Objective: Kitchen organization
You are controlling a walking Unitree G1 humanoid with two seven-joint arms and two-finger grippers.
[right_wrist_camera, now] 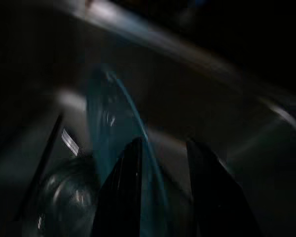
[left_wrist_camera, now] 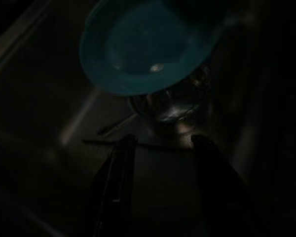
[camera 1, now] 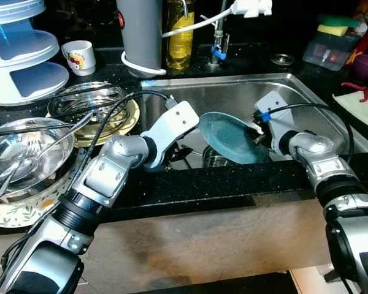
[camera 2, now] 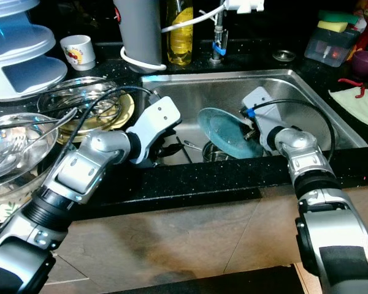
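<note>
Both arms reach forward and down over the bench edge into the steel sink (camera 1: 306,92).

Right arm: forearm angled inward, wrist bent toward the basin's middle. Right tool (right_wrist_camera: 163,163) is open around the rim of a teal plate (camera 1: 230,138); in the right wrist view the rim runs between its two dark fingers (right_wrist_camera: 130,182), which stand apart, with a clear gap between the rim and the right finger. Plate is tilted up on edge, face toward the left arm, lower edge near a round metal cup (left_wrist_camera: 175,106) on the sink floor.

Left arm: elbow bent over the bench front, white wrist housing dipping into the basin's left half. Left tool (left_wrist_camera: 160,148) hangs parted, nothing between its fingers, short of the plate and pointing at it.

Left bench: stacked metal bowls (camera 1: 24,153) holding cutlery, a white mug (camera 1: 80,56) with a red and yellow print, unreadable. Behind the sink: a yellow bottle (camera 1: 180,33), label not legible.
</note>
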